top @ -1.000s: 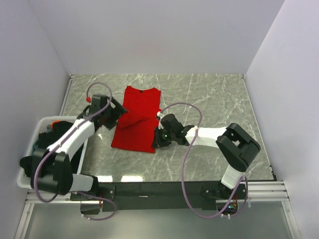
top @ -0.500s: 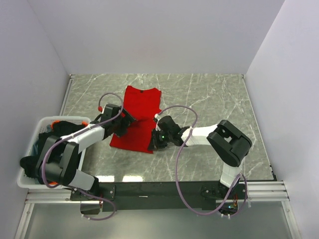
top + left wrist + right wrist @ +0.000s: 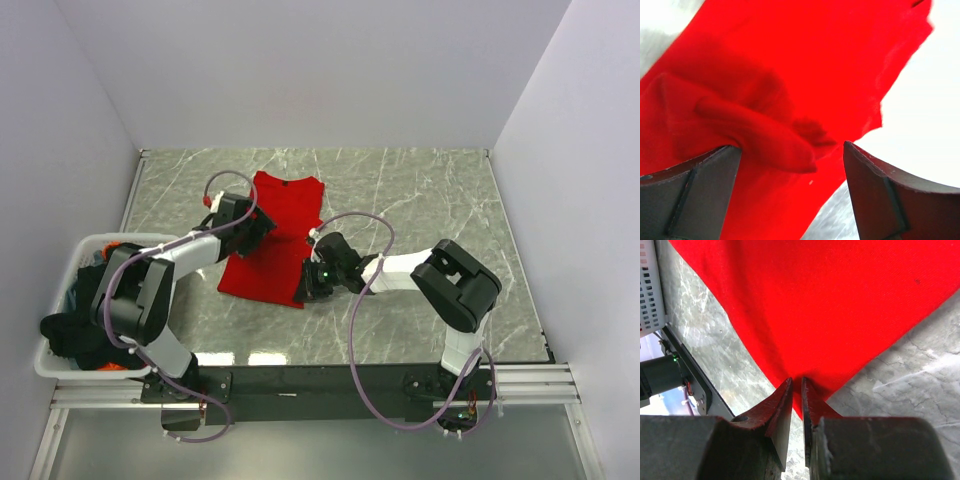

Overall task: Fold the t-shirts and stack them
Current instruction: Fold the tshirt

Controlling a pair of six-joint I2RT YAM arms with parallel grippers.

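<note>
Fingers of the right arm (image 3: 771,424), stretched low, pinched the red t-shirt (image 3: 290,205) hem; left fingers (image 3: 690,200) splayed wide over a fold.

Grey marbled bench with a single red shirt lying on it.

The bench (image 3: 430,210) is a grey slab veined in white, bare over its right half. A red t-shirt (image 3: 285,205) lies on it left of the middle, collar toward the far wall and hem toward the near edge, with a fold bunched up on its left side. A white slotted basket (image 3: 42,360) stands at the near left corner, reaching past the bench's edge.
</note>
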